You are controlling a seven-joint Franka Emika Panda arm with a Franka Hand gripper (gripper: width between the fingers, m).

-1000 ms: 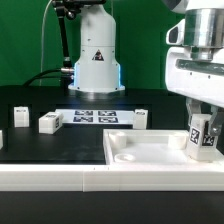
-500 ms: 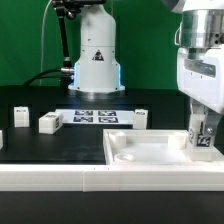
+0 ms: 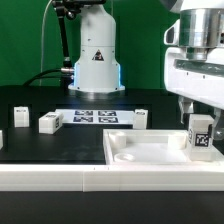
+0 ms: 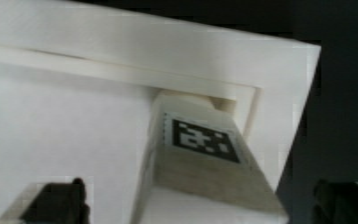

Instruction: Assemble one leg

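A leg (image 3: 200, 135), a small white block with a black-and-white tag, stands upright in the corner of the large white panel (image 3: 145, 152) at the exterior view's right. My gripper (image 3: 198, 108) hangs just above the leg, open, and the fingers do not touch it. In the wrist view the leg (image 4: 211, 150) sits in the panel's rimmed corner (image 4: 194, 80). My gripper (image 4: 202, 205) shows as two dark fingertips (image 4: 55, 200) set wide apart on either side of the leg.
Four more white legs lie on the black table: three at the exterior view's left (image 3: 49, 122) (image 3: 20, 114) and one behind the panel (image 3: 140, 119). The marker board (image 3: 97, 116) lies in front of the robot base (image 3: 95, 60).
My gripper has let go of the leg. The leg stays standing in the panel's corner.
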